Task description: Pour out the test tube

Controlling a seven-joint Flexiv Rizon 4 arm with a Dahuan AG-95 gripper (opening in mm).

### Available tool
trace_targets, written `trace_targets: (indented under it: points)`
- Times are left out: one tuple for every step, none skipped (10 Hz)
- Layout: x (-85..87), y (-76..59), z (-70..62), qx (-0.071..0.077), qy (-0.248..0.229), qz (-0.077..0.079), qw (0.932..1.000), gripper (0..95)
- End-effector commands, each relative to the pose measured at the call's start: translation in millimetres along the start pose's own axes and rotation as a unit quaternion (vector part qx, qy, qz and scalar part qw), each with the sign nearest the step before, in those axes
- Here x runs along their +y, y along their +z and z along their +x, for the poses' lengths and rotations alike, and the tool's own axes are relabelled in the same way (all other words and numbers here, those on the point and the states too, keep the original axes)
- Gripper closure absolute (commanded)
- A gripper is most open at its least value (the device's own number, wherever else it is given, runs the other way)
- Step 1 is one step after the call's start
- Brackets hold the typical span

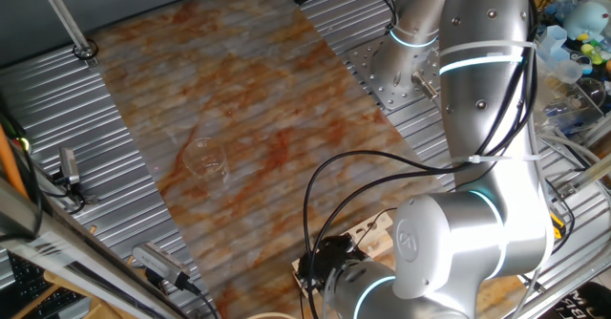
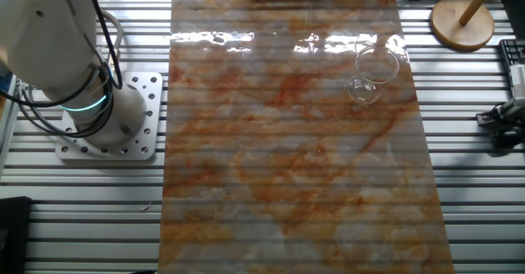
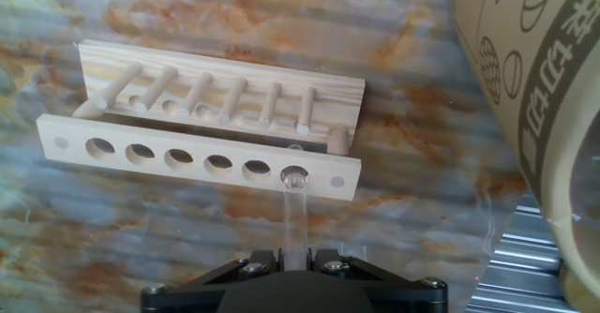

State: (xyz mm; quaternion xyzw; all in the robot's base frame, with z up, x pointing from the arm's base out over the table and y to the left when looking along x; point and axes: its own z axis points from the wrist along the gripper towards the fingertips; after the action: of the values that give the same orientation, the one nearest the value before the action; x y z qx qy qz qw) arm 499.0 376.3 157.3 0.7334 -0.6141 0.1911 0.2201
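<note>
Claw grips one test tube; one six-hole rack.

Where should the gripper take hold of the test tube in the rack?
On the bare glass above the rack, coming from above along the hand view's line. The test tube stands upright in the end hole, so only its upper length is free; its lower part is inside the rack.

One test tube shows in the hand view, a slim clear glass tube. One wooden rack lies on the marbled mat, near its edge; its front strip has six round holes in a row, and behind them stand six pegs. One glass beaker sits near the mat's side edge. One gripper is in view, on one arm.
</note>
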Motion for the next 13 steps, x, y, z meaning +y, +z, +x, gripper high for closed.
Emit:
trace_targets:
  points:
    - [-0.2,1.4,-1.5,0.0,0.002,0.0,1.0,95.0]
    - [-0.2,2.1,-2.2,0.0,0.002,0.0,1.0,95.0]
    - [-0.3,2.8,-2.8,0.0,0.002,0.001,1.0,95.0]
    - [-0.3,3.9,-3.7,0.0,0.003,0.001,1.0,95.0]
    - [-0.3,4.7,-4.5,0.001,0.003,0.001,1.0,95.0]
    - [-0.3,5.2,-5.4,0.001,0.003,0.0,1.0,95.0]
    - [-0.2,5.5,-6.1,0.001,0.003,0.0,1.0,95.0]
    - [-0.2,6.6,-7.3,0.001,0.003,0.0,1.0,95.0]
    - [-0.1,7.9,-8.8,0.0,0.003,0.0,1.0,95.0]
    - [0.0,8.5,-9.7,0.001,0.004,0.0,1.0,95.0]
    - [0.0,9.0,-10.5,0.001,0.004,0.0,1.0,95.0]
    - [0.0,9.3,-10.7,0.001,0.005,0.001,1.0,95.0]
    - [0.0,9.4,-10.8,0.001,0.005,0.001,1.0,95.0]
